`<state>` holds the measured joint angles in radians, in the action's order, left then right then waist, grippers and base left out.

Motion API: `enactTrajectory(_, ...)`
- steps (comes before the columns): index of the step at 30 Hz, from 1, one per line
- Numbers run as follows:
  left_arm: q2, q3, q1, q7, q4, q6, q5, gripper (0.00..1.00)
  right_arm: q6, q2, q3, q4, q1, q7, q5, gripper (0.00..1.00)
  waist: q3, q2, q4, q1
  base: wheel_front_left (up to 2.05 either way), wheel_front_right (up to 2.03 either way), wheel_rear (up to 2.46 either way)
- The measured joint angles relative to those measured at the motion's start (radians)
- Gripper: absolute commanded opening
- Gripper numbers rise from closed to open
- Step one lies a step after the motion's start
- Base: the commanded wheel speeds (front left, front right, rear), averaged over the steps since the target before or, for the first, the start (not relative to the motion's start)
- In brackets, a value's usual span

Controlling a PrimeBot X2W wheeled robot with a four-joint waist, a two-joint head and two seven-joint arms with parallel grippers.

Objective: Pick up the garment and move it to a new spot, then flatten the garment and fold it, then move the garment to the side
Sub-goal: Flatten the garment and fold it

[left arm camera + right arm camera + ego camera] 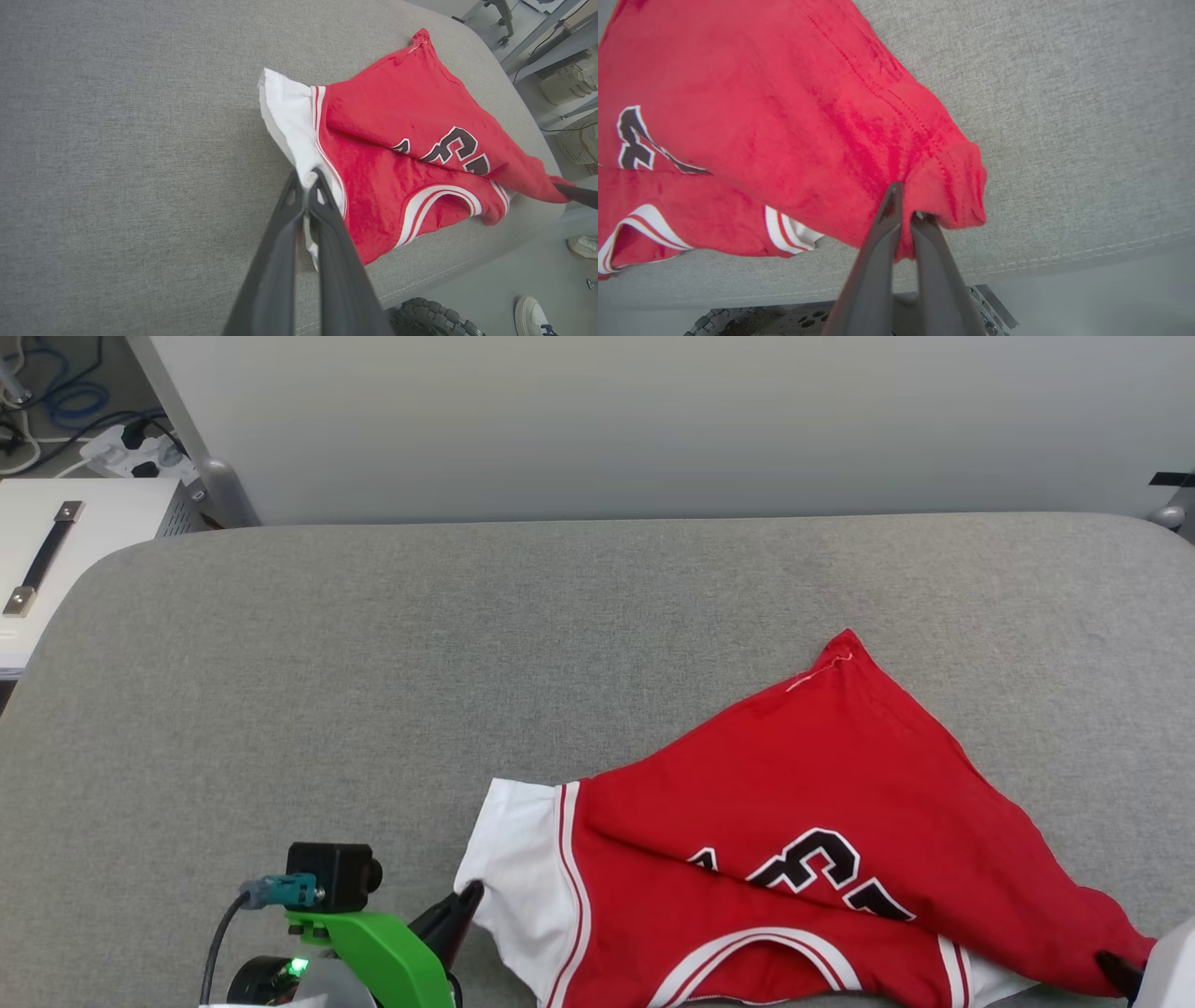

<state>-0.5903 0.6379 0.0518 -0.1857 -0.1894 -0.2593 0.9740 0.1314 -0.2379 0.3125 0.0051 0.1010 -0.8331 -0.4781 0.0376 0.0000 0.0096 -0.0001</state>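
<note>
The garment (803, 821) lies rumpled and half doubled at the lower right of the head view on the grey surface (373, 663), with the left gripper (308, 179) jaws pinching its white sleeve (292, 112) and the right gripper (906, 207) jaws pinching a red corner, so flattening, folding and setting aside are probably all left to do.

Right end effector (906, 205): two long dark fingers rise from bottom centre, tips pressed together, pinching a bunched corner of the red jersey garment (784, 116). Cloth spreads up and left from the pinch, over the grey woven-fabric table (1064, 93). Black white-outlined lettering (635, 140) at far left, partly tucked under a fold. White-and-red striped trim (784, 231) near the table's stitched front edge. Knobbly black tyre (728, 319) below that edge, lower left.
</note>
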Motion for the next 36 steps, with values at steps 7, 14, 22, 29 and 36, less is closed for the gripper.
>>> enactTrajectory(7, -0.003, 0.002, 0.006, -0.004, -0.019, 0.0, -0.005, 0.0, 0.0, -0.052, -0.026, -0.109, -0.028, -0.077, -0.012, 1.0, 0.011, 0.0, 0.017, 0.0, 0.0, 0.0, 0.0)
enactTrajectory(14, -0.003, 0.007, 0.042, -0.01, -0.042, 0.001, -0.016, 0.0, 0.0, -0.097, -0.03, -0.228, -0.149, -0.184, -0.045, 1.0, 0.037, 0.0, 0.064, 0.0, 0.0, 0.0, 0.0)
enactTrajectory(22, -0.005, 0.015, 0.082, -0.018, -0.067, 0.009, -0.046, 0.0, 0.0, -0.142, -0.119, -0.201, -0.331, -0.274, -0.039, 1.0, 0.095, 0.0, 0.129, 0.0, 0.0, 0.0, 0.0)
enactTrajectory(29, 0.005, 0.025, 0.12, -0.019, -0.079, 0.018, -0.061, 0.0, 0.0, -0.18, -0.181, -0.073, -0.499, -0.304, -0.014, 1.0, 0.172, 0.0, 0.19, 0.0001, 0.0, 0.0, 0.0)
enactTrajectory(36, 0.042, 0.034, 0.148, -0.016, -0.077, 0.036, -0.06, 0.0, 0.0, -0.21, -0.198, 0.078, -0.617, -0.301, 0.049, 1.0, 0.247, 0.0, 0.254, 0.0001, 0.0, 0.0, 0.0)
